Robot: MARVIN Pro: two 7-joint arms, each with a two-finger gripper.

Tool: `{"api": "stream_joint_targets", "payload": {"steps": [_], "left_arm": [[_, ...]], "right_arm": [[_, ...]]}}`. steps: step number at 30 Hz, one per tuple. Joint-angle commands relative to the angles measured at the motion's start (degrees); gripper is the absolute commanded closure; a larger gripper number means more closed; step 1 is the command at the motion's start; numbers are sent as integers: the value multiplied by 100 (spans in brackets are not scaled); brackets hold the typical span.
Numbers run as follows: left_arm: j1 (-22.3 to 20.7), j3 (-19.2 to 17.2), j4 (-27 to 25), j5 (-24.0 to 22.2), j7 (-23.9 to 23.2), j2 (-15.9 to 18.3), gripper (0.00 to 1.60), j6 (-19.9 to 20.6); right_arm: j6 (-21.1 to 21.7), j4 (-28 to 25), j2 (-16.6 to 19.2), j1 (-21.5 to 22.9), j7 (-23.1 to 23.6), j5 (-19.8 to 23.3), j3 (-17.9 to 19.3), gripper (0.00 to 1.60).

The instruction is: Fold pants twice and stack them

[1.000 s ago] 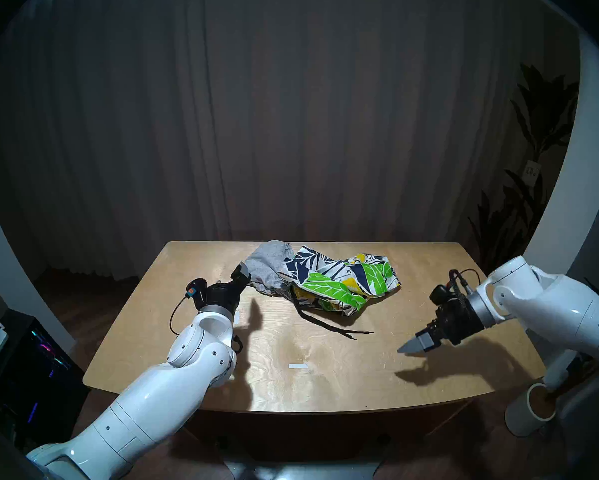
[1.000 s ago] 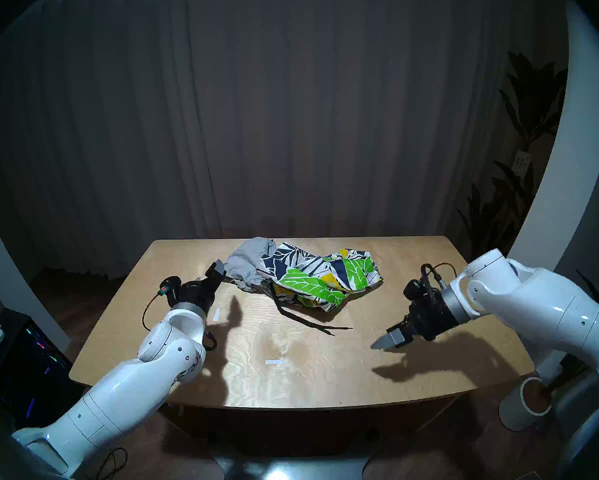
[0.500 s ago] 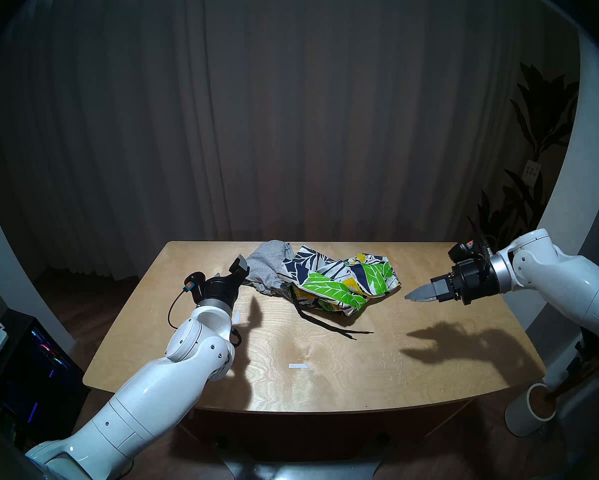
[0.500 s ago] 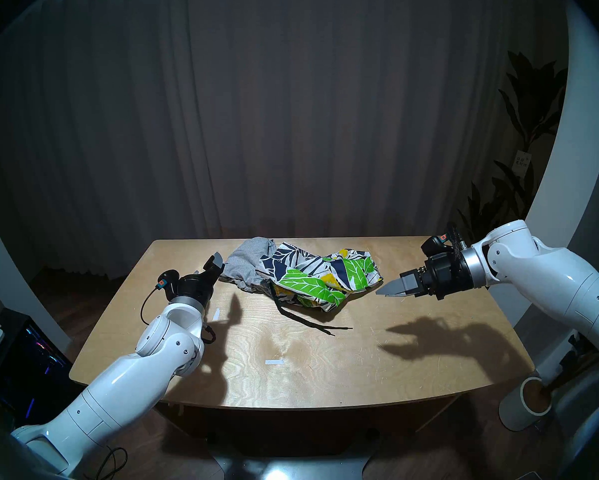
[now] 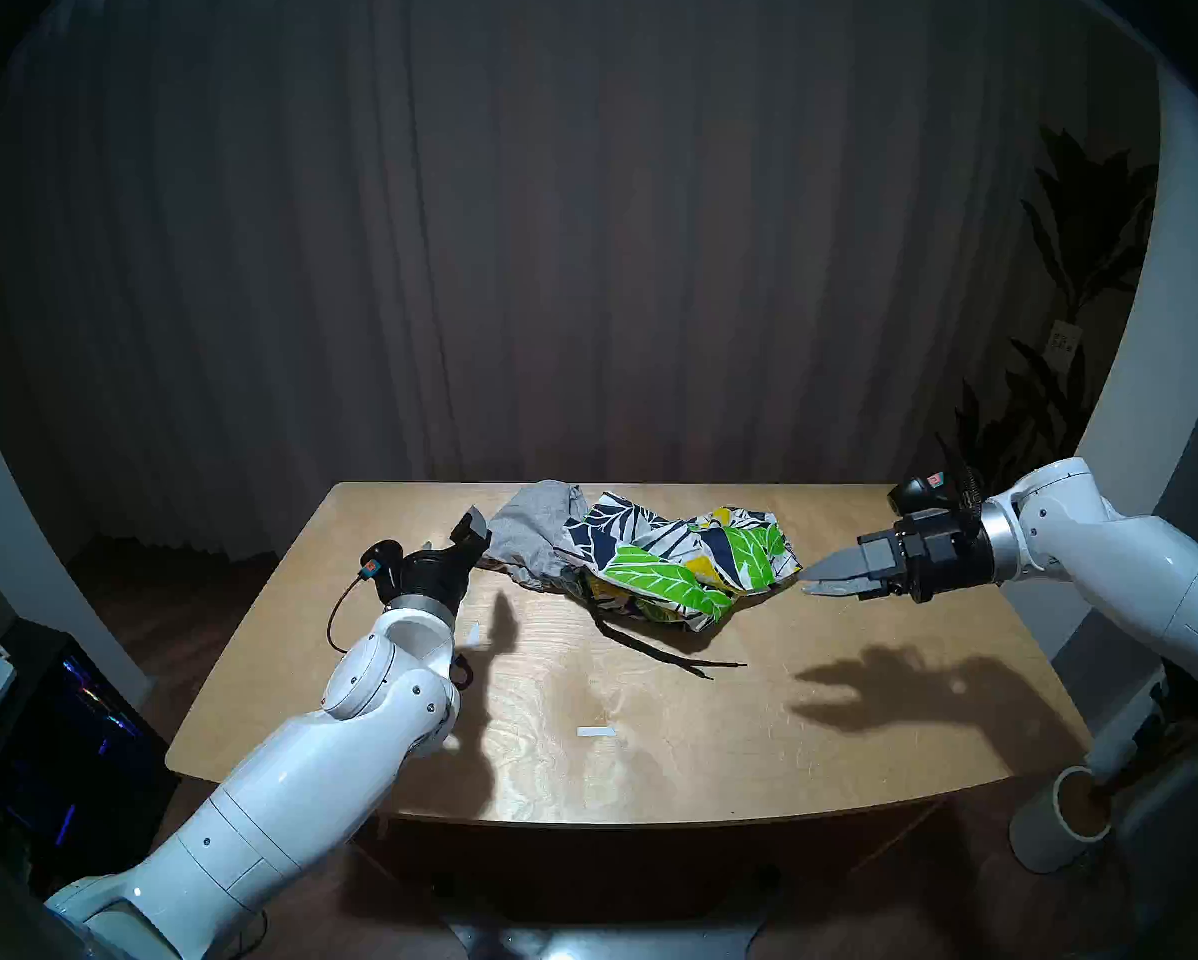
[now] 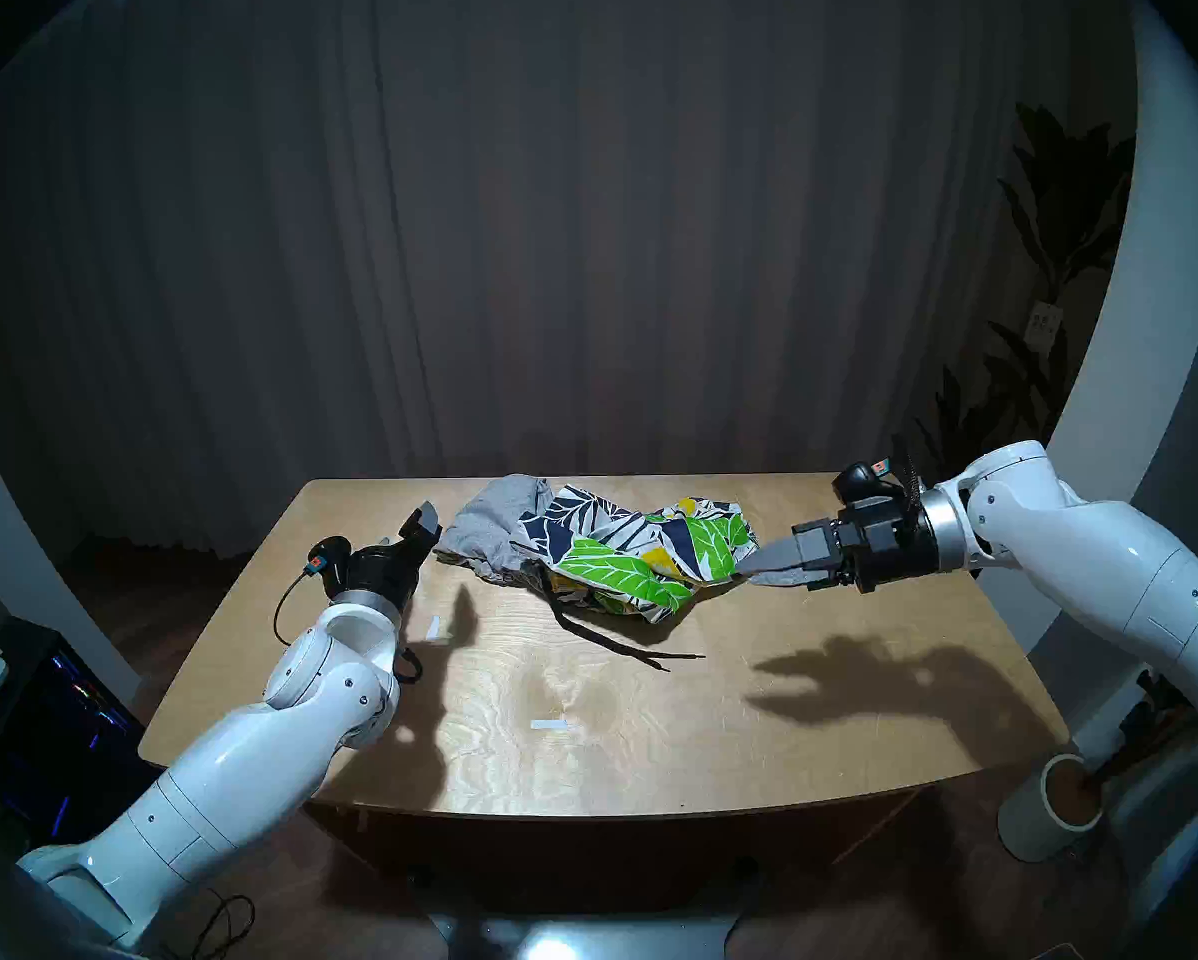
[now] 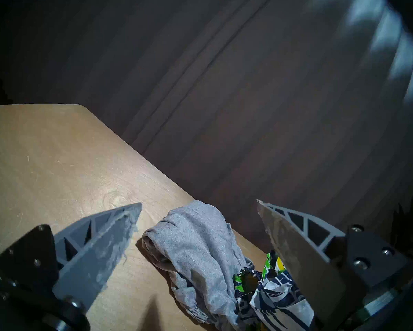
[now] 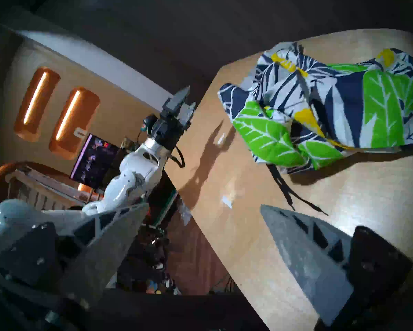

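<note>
Lying crumpled toward twelve o'clock on the surface (image 5: 651, 751), grey shorts (image 5: 537, 532) abut floral shorts (image 5: 686, 557), long axis nine-to-three. Left claw (image 5: 473, 526), gaping, empty, sits at their nine; right claw (image 5: 833, 572), gaping, empty, at three.

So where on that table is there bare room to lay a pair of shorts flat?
The near half of the table, in front of the drawstring, is bare but for a small white strip. The far middle is crowded: grey shorts and leafy shorts lie bunched together.
</note>
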Motion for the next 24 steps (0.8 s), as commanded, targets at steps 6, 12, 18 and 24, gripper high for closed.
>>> {"api": "stream_joint_targets", "payload": {"steps": [6,12,18,24], "left_arm": [[-98,-37,-24,18,-186,62,0,-26],[-110,-19,-26,21,-286,77,0,-27],[-100,-2,-26,22,-378,93,0,-30],[-79,15,-25,20,-426,99,0,-29]], "right_arm": [[-76,-403,792,158,-405,-1300,-67,0],[-247,-596,953,361,-772,-2141,36,0],[-515,-1010,1070,762,-1180,-2994,340,0],[-697,-1485,1117,1034,-1406,-3621,573,0]]}}
